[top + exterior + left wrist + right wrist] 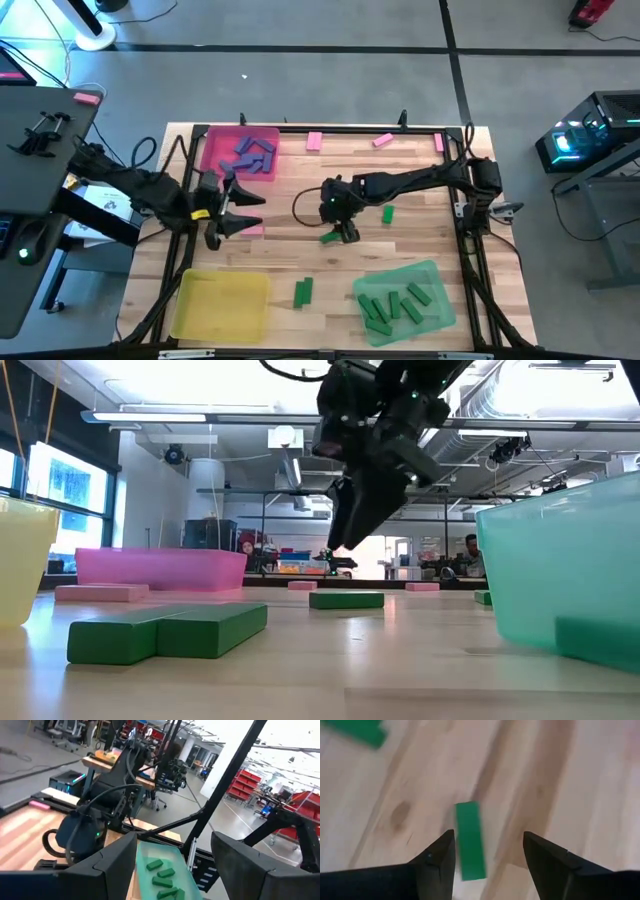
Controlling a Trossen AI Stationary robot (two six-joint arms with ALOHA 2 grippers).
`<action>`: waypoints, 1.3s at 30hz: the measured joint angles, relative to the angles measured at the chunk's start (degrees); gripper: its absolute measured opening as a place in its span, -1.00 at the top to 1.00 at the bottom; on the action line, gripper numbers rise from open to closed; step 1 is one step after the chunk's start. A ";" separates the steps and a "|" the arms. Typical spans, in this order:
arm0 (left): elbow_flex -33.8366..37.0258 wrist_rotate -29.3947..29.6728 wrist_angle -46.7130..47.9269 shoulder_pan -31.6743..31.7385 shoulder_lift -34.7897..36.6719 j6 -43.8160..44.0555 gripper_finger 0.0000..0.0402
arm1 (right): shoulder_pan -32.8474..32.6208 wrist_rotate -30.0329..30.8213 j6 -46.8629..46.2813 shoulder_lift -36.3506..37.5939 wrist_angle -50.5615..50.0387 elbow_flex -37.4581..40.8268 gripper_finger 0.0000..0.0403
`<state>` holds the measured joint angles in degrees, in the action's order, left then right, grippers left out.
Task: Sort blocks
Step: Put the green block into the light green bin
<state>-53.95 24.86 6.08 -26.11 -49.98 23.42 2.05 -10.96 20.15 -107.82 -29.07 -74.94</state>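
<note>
Pale wood-plank table (pixel 420 180), translucent, seemingly plastic trays (pixel 405 300), matt green blocks (pixel 470 840)

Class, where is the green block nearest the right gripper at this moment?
In the high view, that green block lies on the wooden table near its middle, just beside the open right gripper, above the green tray.

Bare wood of the bench (pixel 300 180) lies open across the centre of the high view, between the translucent pink tray (pixel 240 152) at upper left and the translucent green tray (pixel 403 298) at lower right. The right gripper (pixel 340 232) hangs mid-frame over a small green bar-shaped block (pixel 329 237), jaws apart. The left gripper (pixel 240 210) blocks the centre-left. A pair of green blocks (pixel 303 291) lies between the translucent yellow tray (pixel 220 303) and the green tray.
</note>
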 joint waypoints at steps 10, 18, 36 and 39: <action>0.00 1.46 -0.16 1.94 -2.12 4.59 -0.20 | -0.20 -0.37 5.92 -3.67 -2.73 0.00 0.08; 0.00 1.44 -2.11 2.58 -2.14 5.01 -0.20 | -0.55 -0.88 8.10 -7.99 -1.61 -0.06 0.09; 0.00 5.97 -12.86 4.12 -2.14 -16.07 -0.20 | -1.08 0.08 -20.91 15.72 -16.76 0.00 0.96; 0.00 5.91 -12.87 5.42 -2.23 -18.94 -0.20 | -6.56 -1.13 -30.10 20.16 -18.93 -0.04 0.98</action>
<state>-53.95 30.77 -6.80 -20.69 -52.21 4.48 -4.51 -12.08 -9.96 -87.66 -47.99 -74.98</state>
